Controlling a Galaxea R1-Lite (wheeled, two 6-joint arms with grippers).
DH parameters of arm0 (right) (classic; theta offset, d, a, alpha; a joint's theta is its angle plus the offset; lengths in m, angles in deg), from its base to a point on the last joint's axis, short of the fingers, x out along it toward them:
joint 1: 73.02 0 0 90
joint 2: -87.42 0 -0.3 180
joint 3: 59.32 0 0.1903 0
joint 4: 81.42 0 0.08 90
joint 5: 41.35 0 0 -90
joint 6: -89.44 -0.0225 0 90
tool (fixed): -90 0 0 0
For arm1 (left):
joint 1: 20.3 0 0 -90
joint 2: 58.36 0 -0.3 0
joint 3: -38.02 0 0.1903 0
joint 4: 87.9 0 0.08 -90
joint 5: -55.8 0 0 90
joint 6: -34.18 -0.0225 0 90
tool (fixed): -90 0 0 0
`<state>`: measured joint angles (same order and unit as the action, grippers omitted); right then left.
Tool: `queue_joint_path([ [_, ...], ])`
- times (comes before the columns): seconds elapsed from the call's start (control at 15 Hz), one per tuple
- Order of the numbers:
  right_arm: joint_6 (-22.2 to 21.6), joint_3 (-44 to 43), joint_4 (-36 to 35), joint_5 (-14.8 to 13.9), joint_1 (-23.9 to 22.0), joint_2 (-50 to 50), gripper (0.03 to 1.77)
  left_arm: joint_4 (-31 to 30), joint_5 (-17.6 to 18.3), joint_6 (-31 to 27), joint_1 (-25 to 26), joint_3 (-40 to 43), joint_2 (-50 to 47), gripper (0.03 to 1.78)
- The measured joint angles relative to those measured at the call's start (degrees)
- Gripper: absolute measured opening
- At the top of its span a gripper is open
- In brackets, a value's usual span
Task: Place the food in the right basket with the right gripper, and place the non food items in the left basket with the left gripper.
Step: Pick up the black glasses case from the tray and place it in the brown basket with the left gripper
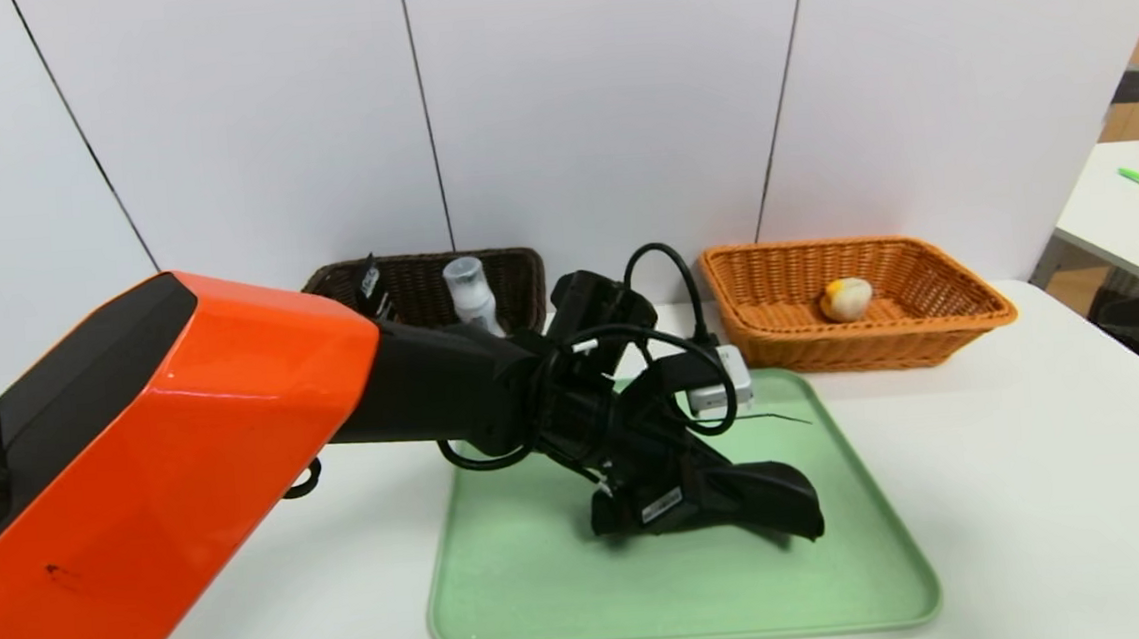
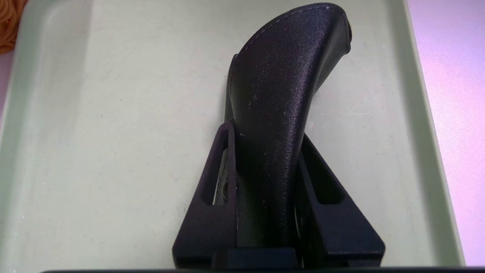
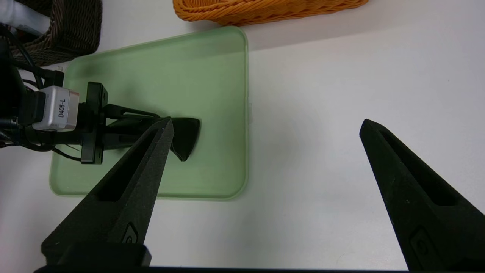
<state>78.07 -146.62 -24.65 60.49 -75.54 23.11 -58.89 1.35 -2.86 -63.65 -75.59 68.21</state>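
1. White panels (image 1: 603, 87) back the bench (image 1: 1035, 527); at left, the dark brown wicker basket (image 1: 524, 288) holds the dark squeeze tube (image 1: 372, 291) and the translucent bottle (image 1: 472, 293). Both reach up to its rim, so a low delivery could knock them or leave the pouch propped on top.
2. The left tool (image 2: 267, 131) pinches the black folded pouch (image 2: 288, 72) over the green tray (image 1: 681, 627). Its free end sticks out well past the fingertips and may droop, twist or catch the basket rim; smooth sides could slip if the pinch is light.
3. Farther right, the orange wicker basket (image 1: 852, 352) holds the bun (image 1: 846, 300); a wide swing could bump it.
4. The right tool (image 3: 267, 123), spread and holding nothing, hangs idle over the bench; drifting inward, it might hit the left arm.
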Motion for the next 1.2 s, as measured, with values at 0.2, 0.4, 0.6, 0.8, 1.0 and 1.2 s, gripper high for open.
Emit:
queue_joint_path([
  [0.2, 0.0, 0.0, -0.02, 0.0, 0.02, 0.04, 1.7, 0.02, -0.07, 0.52, 0.0, -0.41, -0.28, 0.41],
  [0.4, -0.06, 0.11, 0.06, 0.02, 0.0, -0.07, 1.7, 0.11, -0.66, 2.33, -0.11, -2.94, -0.83, 0.39],
  [0.6, -0.12, 0.35, 0.27, -0.02, -0.01, -0.07, 1.7, 3.54, -1.23, 6.57, -0.85, -7.57, -2.43, 0.36],
  [0.8, -0.17, 0.57, 0.33, 0.0, -0.01, -0.07, 1.7, 10.64, -3.96, 11.89, -1.19, -15.93, -3.61, 0.35],
  [1.0, -1.07, 0.55, 0.11, -0.06, 0.11, -0.02, 1.7, 15.19, -5.51, 15.45, -1.44, -19.53, -4.3, 0.34],
  [1.2, -1.19, 0.46, 0.24, -0.15, 0.22, 0.39, 1.7, 14.88, -5.73, 15.63, -1.38, -19.24, -5.29, 0.34],
])
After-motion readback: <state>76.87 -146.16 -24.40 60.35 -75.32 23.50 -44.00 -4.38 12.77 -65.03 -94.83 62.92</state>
